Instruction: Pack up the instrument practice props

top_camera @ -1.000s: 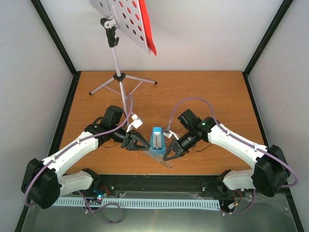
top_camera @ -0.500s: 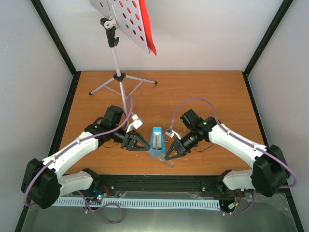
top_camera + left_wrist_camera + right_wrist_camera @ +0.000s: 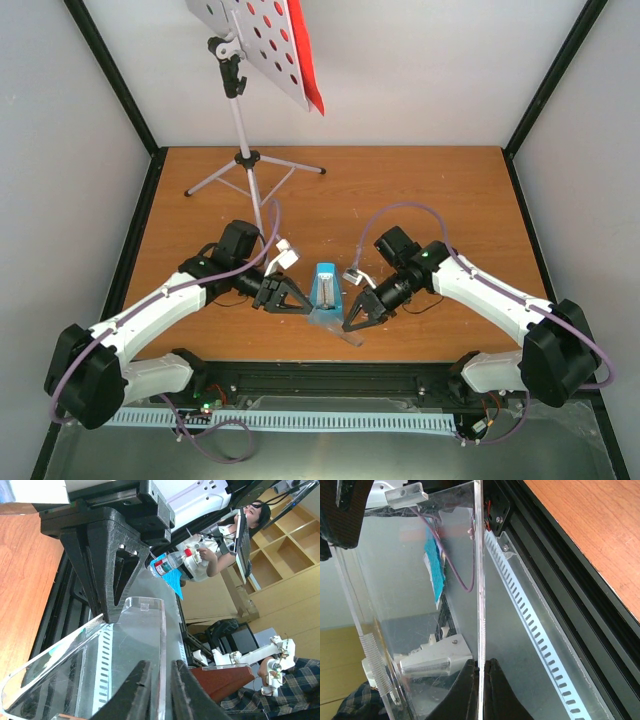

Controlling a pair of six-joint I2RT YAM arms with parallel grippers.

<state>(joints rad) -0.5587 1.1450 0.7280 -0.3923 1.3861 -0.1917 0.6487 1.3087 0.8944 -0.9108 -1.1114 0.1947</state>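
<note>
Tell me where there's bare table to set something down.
Widest bare wood: far right of the table, from the music stand across to the right wall. A smaller patch sits left of the left arm. Crowded: near centre, where the left gripper and right gripper flank the blue metronome and clear panel.

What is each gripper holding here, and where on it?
Right gripper pinches the clear plastic panel by its thin edge. Left gripper straddles another edge of it; whether it grips yet cannot be told.
</note>
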